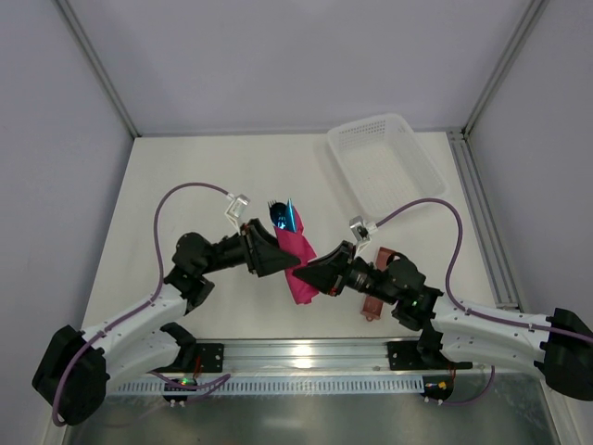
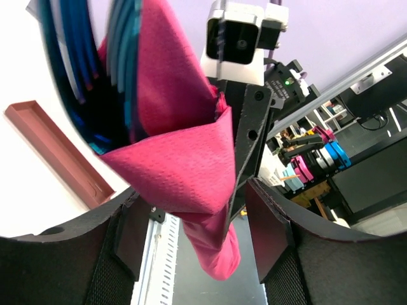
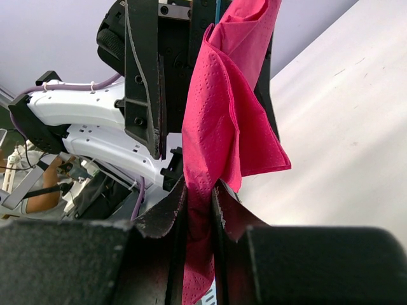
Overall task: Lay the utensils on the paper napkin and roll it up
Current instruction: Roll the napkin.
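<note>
The magenta paper napkin [image 1: 301, 264] is wrapped loosely round the blue utensils [image 1: 283, 219], whose heads stick out at its far end. My right gripper [image 1: 310, 274] is shut on the napkin's near end; in the right wrist view the napkin [image 3: 219, 121] is pinched between its jaws [image 3: 199, 203]. My left gripper [image 1: 278, 255] is open, its jaws standing wide on either side of the bundle. In the left wrist view the napkin [image 2: 181, 165] hangs between the pads [image 2: 270, 235] without touching them, with the blue utensils [image 2: 76, 70] inside its upper fold.
A white mesh basket [image 1: 384, 162] stands at the back right. A reddish-brown oblong sleeve [image 1: 374, 289] lies under my right arm and also shows in the left wrist view [image 2: 57, 155]. The metal rail [image 1: 306, 357] runs along the near edge.
</note>
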{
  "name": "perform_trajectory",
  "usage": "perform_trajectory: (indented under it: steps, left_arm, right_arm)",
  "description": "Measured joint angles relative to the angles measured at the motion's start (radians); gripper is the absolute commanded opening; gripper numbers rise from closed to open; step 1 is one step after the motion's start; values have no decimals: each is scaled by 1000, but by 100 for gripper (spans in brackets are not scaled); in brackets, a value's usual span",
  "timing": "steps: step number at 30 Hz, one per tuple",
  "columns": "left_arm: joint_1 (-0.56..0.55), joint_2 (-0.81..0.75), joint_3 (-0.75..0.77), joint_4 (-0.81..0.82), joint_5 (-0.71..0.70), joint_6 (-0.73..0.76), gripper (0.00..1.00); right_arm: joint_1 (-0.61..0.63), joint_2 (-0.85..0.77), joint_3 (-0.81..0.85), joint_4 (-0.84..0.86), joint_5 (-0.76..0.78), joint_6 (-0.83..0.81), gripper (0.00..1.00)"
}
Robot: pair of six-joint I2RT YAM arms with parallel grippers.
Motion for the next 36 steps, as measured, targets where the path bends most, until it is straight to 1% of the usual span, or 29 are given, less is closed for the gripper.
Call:
perform_trajectory:
  steps: [2,4,6,9,11,13,17,19,20,22,23,24,25,26,28,29,30,32,34,36]
  left_arm:
    - [0,0,0,19,0,-5,57]
    - [0,0,0,35,0,-14,48]
    - [0,6,0,51,-1,-24,42]
    - [0,15,0,61,-1,-30,38]
    - [0,18,0,65,-1,-31,38]
    - [0,19,0,65,-1,-32,41]
    - [0,19,-8,73,-3,-41,40]
    - [0,19,-13,80,-3,-48,33]
    - [0,19,-14,83,-3,-50,26]
    - [0,19,-16,89,-3,-54,20]
    - [0,19,-17,91,-3,-54,15]
    - [0,19,-17,90,-3,-55,13]
    - [0,19,-18,90,-3,-55,11]
    - [0,19,-19,89,-3,-55,5]
    - [0,19,-23,85,-3,-55,0]
    - [0,19,-24,80,-3,-55,0]
    - [0,20,-24,77,-3,-54,0]
    - [-3,23,-24,72,-2,-51,0]
    - [-1,24,-24,57,1,-46,0]
    - [0,26,-24,39,1,-42,0]
  right_arm:
    - [0,0,0,0,0,0,4]
    - [0,0,0,1,-1,1,4]
    - [0,1,0,3,-3,2,4]
    - [0,1,-4,14,-4,6,4]
    - [0,1,-6,16,-3,6,4]
    - [0,1,-7,16,-2,6,4]
    - [0,1,-7,15,0,6,4]
    - [0,1,-8,15,1,5,4]
    - [0,1,-8,14,2,5,4]
    - [0,1,-8,5,8,3,4]
    - [0,1,-8,0,10,3,4]
    - [0,1,-8,-4,11,1,4]
    - [0,1,-8,-8,14,0,6]
    - [0,0,-8,-12,15,0,9]
    - [0,-1,-8,-24,20,0,12]
    - [0,-5,-8,-34,21,0,14]
    - [0,-13,-8,-48,24,0,21]
    - [2,-40,-8,-87,32,-3,29]
    - [2,-95,-2,-171,66,-16,36]
    - [0,-162,17,-273,114,-30,37]
